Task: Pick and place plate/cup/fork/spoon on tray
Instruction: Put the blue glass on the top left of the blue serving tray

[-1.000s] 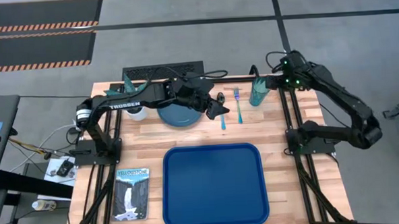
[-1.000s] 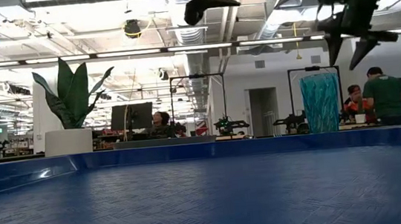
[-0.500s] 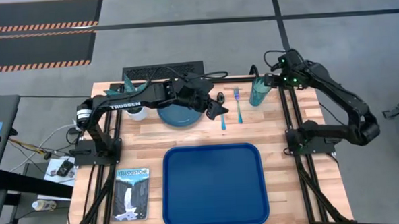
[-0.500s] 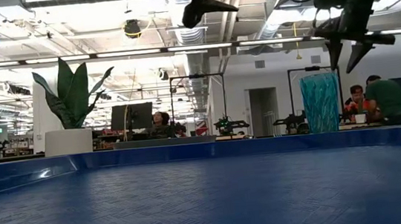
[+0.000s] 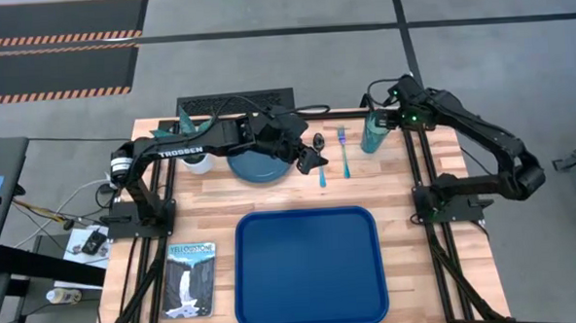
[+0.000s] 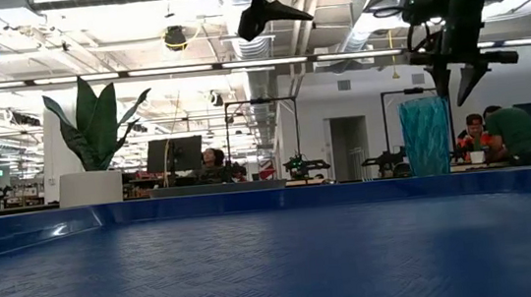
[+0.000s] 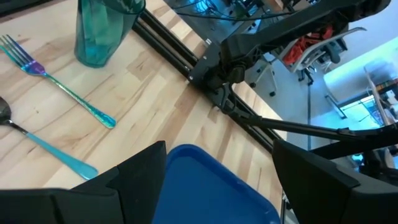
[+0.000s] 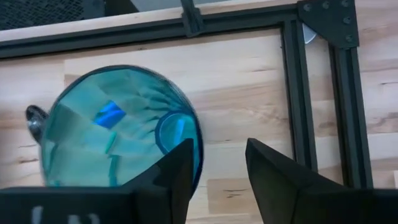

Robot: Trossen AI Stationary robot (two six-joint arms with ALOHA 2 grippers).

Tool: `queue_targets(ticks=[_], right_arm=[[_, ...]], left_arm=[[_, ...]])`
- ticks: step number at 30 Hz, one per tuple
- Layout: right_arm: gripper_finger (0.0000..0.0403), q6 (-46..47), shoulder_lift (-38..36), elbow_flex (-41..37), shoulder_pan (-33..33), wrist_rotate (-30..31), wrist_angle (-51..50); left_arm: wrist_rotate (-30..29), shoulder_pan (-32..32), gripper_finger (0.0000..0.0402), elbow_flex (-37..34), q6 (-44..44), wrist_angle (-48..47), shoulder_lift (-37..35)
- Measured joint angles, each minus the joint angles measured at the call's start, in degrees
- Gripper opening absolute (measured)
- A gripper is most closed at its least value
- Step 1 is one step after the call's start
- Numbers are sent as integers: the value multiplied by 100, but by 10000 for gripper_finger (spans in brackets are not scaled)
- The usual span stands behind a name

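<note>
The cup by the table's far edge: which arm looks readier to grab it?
The right. Its gripper hangs directly above the cup, fingers apart, while the left gripper hovers beside the plate.

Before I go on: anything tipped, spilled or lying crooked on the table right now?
Nothing stands out. The cup stands upright at the far right, with the right gripper just above its rim. The fork and spoon lie side by side, the plate sits flat, and the tray lies square and holds nothing.
</note>
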Motion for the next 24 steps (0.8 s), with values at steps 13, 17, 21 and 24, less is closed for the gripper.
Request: queue_targets(ticks=[13,17,21,24], right_arm=[[101,91,488,0,295,-86,165],[48,76,509,0,410,-93,231],[16,59,476,0,509,-130,326],[8,-55,476,0,481,-628,451]], left_arm=[[14,0,279,0,109,-15,0],[20,0,279,-2,109,-13,2],[20,0,279,-2,109,-13,2],[3,0,279,-2,114,-13,2]])
